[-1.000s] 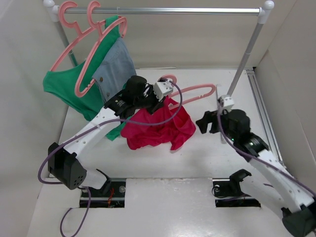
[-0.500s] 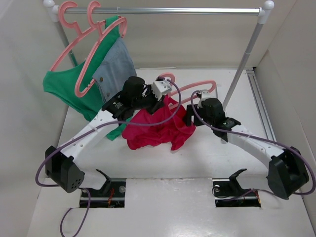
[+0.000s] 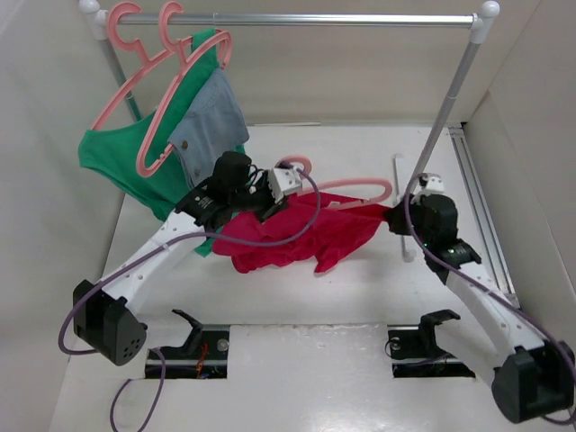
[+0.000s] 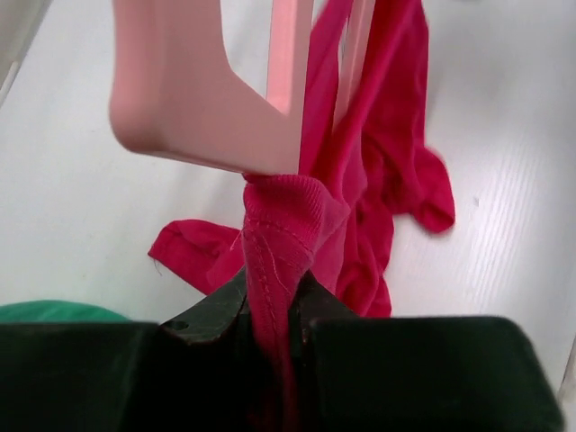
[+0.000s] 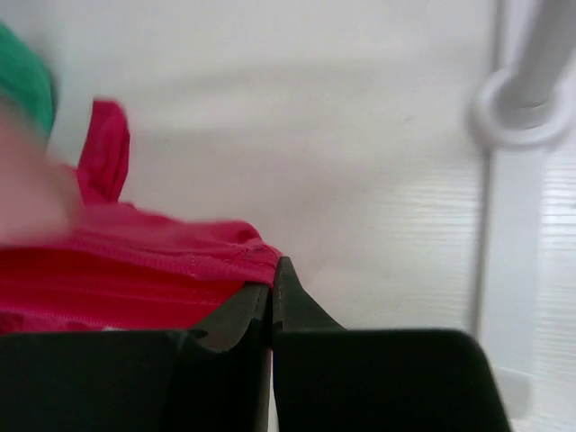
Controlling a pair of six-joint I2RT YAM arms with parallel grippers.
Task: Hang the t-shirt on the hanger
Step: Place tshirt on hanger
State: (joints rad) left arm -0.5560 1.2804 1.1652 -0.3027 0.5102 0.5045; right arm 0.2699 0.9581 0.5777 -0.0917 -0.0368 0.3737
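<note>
The left gripper [image 4: 270,292] is pinching a bunched fold of the t-shirt [image 3: 297,236] just under the hanger [image 4: 193,90], whose bars are disappearing into the cloth. The right gripper [image 5: 272,274] is nipping the hem, and the t-shirt is lying stretched between both over the table [image 3: 297,306].

We read no text, brand, number or sign in any of the three views. Nothing legible on the t-shirt [image 3: 288,236] and no markings we can make out on the hanger [image 4: 180,99].
</note>
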